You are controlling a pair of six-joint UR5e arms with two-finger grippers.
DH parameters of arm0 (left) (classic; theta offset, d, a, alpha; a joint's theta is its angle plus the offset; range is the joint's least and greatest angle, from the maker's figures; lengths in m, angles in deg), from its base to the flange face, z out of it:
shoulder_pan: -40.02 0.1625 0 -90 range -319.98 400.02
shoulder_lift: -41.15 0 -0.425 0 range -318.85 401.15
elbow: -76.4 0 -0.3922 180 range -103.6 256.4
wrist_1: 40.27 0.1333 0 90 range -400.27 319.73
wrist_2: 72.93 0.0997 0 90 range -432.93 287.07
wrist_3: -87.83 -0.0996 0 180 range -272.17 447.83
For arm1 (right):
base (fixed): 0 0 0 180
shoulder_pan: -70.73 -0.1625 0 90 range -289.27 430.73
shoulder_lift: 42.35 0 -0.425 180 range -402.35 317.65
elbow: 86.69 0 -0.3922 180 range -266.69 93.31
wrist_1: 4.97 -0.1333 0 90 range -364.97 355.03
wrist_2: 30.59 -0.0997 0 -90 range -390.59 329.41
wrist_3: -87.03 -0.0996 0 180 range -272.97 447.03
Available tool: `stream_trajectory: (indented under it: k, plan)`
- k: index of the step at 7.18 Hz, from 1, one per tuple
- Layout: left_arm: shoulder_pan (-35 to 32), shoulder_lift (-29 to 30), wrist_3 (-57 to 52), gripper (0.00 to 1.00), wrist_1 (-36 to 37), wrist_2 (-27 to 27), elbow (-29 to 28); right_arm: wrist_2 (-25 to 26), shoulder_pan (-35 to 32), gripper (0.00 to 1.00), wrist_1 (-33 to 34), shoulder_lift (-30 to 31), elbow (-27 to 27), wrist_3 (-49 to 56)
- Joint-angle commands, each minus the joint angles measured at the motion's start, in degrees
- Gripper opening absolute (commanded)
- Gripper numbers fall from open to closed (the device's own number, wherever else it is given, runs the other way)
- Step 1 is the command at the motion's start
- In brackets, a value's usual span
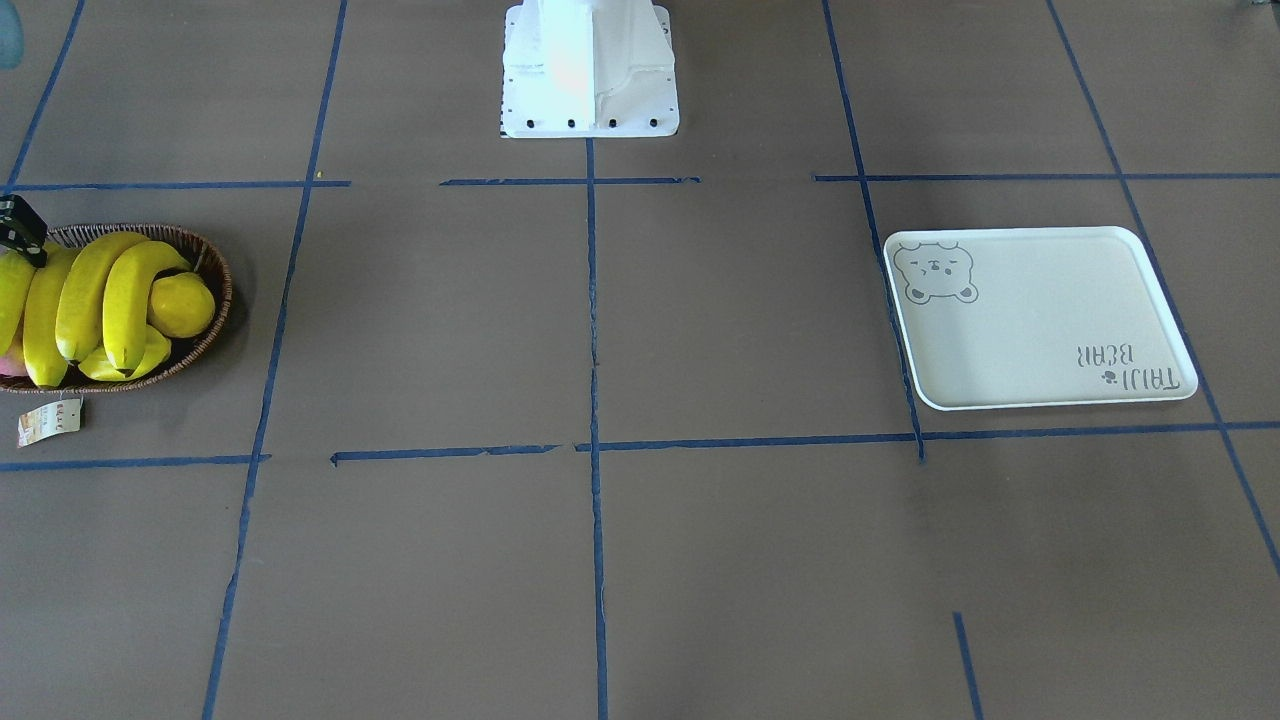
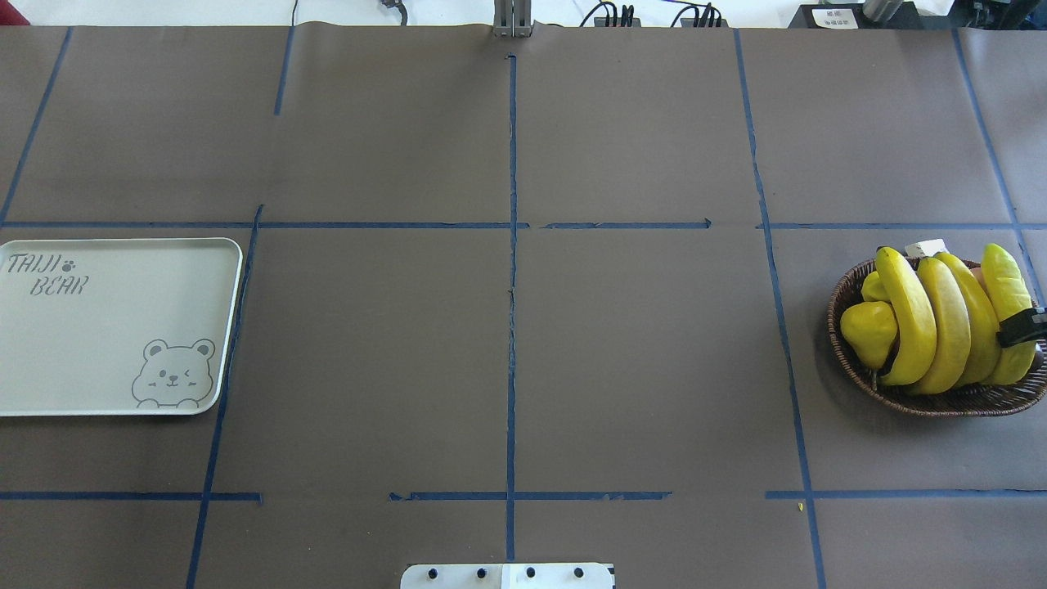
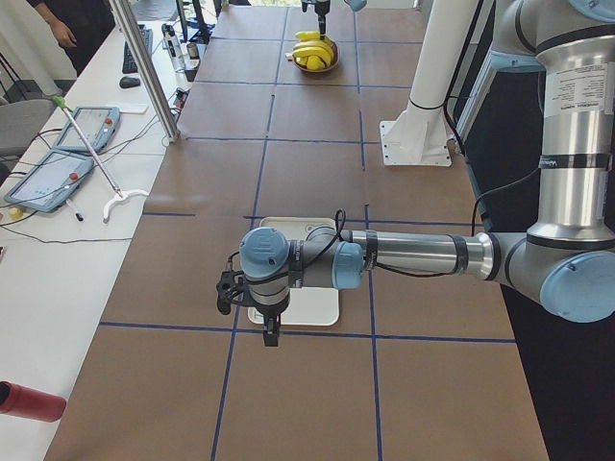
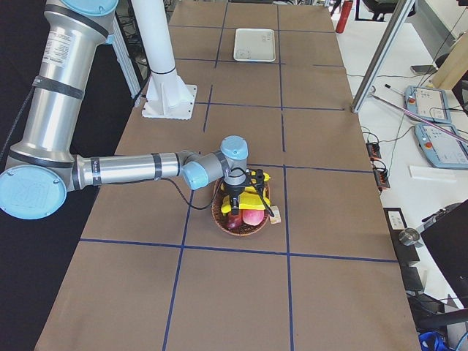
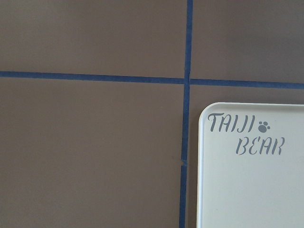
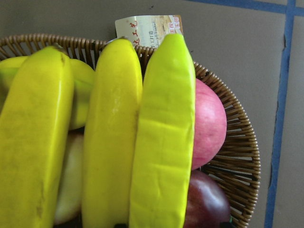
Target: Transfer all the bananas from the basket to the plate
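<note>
- Fingers of the right hand look spread, low over the outermost of the four long curved bright-yellow bananas, likely to pinch that one first.
- The bananas lie side by side on top of other fruit in the oval dark-brown woven wicker basket, so they are easy to reach.
- The left hand hangs by a corner of the cream rectangular plate with a grey bear drawing. I cannot tell if it is spread or pressed together.
- Plate and basket sit well apart on the brown counter.
</note>
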Motion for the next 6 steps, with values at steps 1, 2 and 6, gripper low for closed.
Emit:
stream_trajectory:
  k: [1,2,6]
  plan:
    - [0.0,0.0,0.0,1.00,0.0,0.0,0.0,-0.2,-0.1,0.07,0.0,0.0,0.1,0.0]
    - [0.0,0.0,0.0,1.00,0.0,0.0,0.0,-0.3,-0.2,0.01,0.0,-0.1,0.5,0.0]
    - [-0.1,0.3,0.0,1.00,0.0,0.1,0.0,-3.0,-16.5,0.01,1.6,5.2,9.0,11.7]
